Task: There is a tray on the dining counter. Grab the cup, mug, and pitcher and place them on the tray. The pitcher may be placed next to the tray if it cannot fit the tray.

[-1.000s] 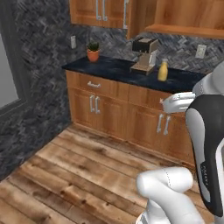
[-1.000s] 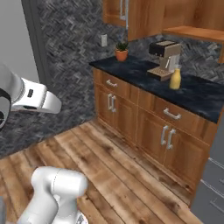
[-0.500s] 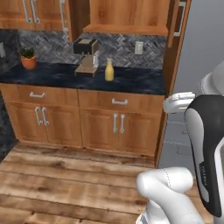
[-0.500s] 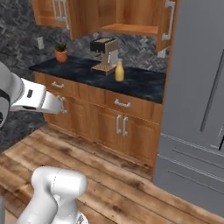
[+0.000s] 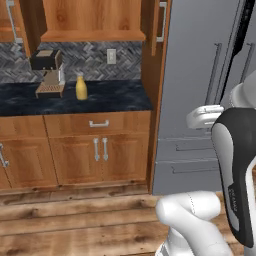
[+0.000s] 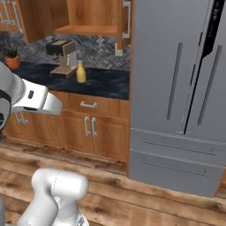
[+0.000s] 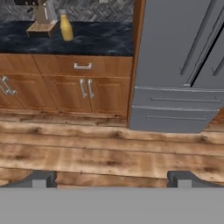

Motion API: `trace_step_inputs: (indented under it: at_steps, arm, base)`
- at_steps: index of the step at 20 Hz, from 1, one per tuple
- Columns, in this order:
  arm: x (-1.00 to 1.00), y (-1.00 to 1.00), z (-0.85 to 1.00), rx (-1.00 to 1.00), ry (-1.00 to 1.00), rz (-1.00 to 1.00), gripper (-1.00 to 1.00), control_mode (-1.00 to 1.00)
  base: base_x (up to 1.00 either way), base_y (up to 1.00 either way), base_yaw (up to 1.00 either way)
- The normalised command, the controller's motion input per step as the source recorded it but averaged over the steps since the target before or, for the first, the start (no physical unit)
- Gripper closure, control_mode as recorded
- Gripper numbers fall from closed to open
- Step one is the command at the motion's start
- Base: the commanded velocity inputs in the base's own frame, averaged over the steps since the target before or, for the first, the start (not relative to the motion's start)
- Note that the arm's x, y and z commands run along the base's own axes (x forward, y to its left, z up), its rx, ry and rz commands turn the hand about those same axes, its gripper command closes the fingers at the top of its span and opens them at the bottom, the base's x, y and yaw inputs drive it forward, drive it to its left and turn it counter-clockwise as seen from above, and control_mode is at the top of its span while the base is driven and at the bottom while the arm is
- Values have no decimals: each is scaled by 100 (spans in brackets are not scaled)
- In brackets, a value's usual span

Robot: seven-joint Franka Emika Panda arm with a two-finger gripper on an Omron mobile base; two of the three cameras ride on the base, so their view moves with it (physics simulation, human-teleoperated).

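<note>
end effector [image 7: 112, 179] open, empty, above wood floor [image 7: 87, 153] | pitcher [image 5: 81, 88] upright on black table [image 5: 100, 97], just beside coffee machine [image 5: 48, 72], at 10 o'clock in hand view | fridge [image 6: 181, 88] at 3 o'clock

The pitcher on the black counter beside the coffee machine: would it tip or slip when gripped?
The pitcher looks tall for its footprint, so a high push might tip it. Its rounded body could slip between flat fingers; the narrow neck seems the easier hold. It stands upright, just apart from the coffee machine.
</note>
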Motion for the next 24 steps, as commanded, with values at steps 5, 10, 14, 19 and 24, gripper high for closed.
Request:
trace_step_inputs:
  at_steps: [5,10,14,19,24]
  arm:
    - [0,0,0,0,0,0,-100,100]
    - [0,0,0,0,0,0,-100,100]
    - [0,0,0,0,0,0,-100,100]
    - [0,0,0,0,0,0,-100,100]
    - [0,0,0,0,0,0,-100,100]
  base:
    - [33,66,-31]
    - [38,75,-20]
    - [71,52,-1]
    - [93,26,0]
    - [85,0,0]
